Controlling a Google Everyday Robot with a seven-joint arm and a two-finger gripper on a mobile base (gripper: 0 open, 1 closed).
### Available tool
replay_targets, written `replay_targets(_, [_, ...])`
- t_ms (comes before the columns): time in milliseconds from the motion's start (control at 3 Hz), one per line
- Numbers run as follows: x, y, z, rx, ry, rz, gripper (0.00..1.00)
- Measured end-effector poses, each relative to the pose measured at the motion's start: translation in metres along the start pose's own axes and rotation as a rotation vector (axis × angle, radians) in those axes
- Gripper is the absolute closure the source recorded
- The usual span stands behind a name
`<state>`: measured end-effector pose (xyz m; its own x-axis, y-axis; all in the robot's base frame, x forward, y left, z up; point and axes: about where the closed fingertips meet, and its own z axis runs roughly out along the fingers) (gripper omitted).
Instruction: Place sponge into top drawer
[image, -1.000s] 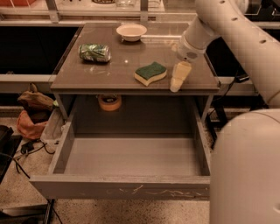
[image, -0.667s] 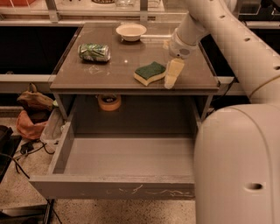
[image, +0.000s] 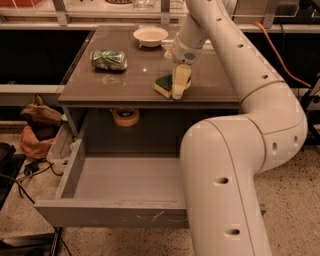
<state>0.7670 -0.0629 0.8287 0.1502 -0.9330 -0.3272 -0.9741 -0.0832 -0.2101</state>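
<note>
Below the grey table (image: 125, 80), the top drawer (image: 110, 216) stands pulled out. Near the table's front edge my gripper (image: 180, 84) sits against the sponge (image: 163, 86); it's spread wide. I judge the sponge light and squashy, so I'd pinch it across its foam sides.

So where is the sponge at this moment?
In the camera view, the sponge sits on the grey table near its front edge, right of the crushed can, with the gripper at its right end.
</note>
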Motion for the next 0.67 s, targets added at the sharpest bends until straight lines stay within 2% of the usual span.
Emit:
replay_targets(333, [-0.0092, -0.0010, 0.0140, -0.045, -0.002, -0.006, 0.18])
replay_targets(667, [-0.0111, -0.0092, 0.0170, -0.018, -0.010, -0.007, 0.41])
